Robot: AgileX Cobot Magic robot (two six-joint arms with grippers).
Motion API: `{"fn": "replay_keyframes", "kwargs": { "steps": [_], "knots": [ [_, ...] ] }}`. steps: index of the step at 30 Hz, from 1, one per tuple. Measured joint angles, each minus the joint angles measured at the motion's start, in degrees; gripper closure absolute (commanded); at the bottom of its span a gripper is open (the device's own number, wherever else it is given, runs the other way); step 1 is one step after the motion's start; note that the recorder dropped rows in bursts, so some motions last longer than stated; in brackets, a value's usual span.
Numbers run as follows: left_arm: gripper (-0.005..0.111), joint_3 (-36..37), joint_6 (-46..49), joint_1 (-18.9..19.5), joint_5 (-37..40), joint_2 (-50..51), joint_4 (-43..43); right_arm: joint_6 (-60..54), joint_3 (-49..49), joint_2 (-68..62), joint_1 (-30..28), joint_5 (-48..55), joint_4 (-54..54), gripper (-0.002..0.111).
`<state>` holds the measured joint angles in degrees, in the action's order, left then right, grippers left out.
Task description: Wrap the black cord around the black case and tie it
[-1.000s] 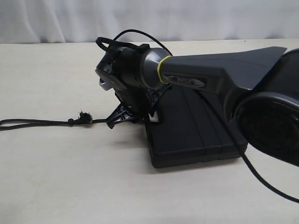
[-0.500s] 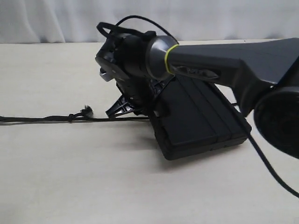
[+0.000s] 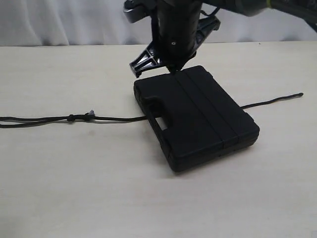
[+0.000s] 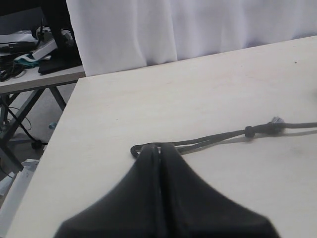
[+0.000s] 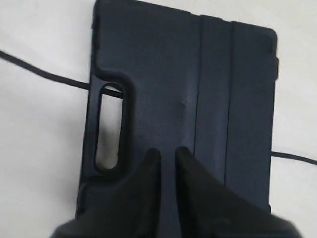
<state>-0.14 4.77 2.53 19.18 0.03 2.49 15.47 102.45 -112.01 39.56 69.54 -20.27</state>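
The black case (image 3: pixel 195 116) lies flat on the table, lid up, handle cut-out towards the left. The black cord (image 3: pixel 114 118) runs from the left edge, under the case, and out to its end at the right (image 3: pixel 301 93). Its knot (image 3: pixel 72 118) and frayed tuft (image 3: pixel 90 114) lie left of the case. My right gripper (image 3: pixel 171 63) hovers over the case's far edge, jaws slightly open and empty; in its wrist view the right gripper (image 5: pixel 168 151) sits above the lid (image 5: pixel 163 74). My left gripper (image 4: pixel 159 147), outside the exterior view, is shut and empty above the table, with the cord's looped end (image 4: pixel 137 149) lying on the table beyond its tips.
A pale tabletop (image 3: pixel 74 188) lies under everything, with a white curtain (image 3: pixel 59 22) behind it. Left of the table's edge, the left wrist view shows a side bench with clutter (image 4: pixel 29 54).
The right gripper had the case tipped up on one edge over the cord. Now the case lies flat on the cord, and the gripper has let go, risen and drawn back.
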Motion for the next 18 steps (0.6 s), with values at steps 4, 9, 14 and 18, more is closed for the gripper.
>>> {"fn": "replay_keyframes", "kwargs": {
  "steps": [4, 9, 14, 18],
  "knots": [
    [0.107, 0.0, 0.0, 0.0, 0.0, 0.0, 0.0, -0.4, -2.2, 0.1, 6.6, 0.0, -3.2, 0.057],
    [0.107, 0.0, 0.0, 0.0, 0.0, 0.0, 0.0, 6.8, -6.2, -1.5, 13.5, 0.0, -9.5, 0.057],
    [0.107, 0.0, 0.0, 0.0, 0.0, 0.0, 0.0, 17.3, -9.1, -7.4, 17.3, 0.4, -21.1, 0.057],
    [0.107, 0.0, 0.0, 0.0, 0.0, 0.0, 0.0, 21.4, -8.9, -13.6, 19.5, 0.0, -26.4, 0.057]
  ]
}}
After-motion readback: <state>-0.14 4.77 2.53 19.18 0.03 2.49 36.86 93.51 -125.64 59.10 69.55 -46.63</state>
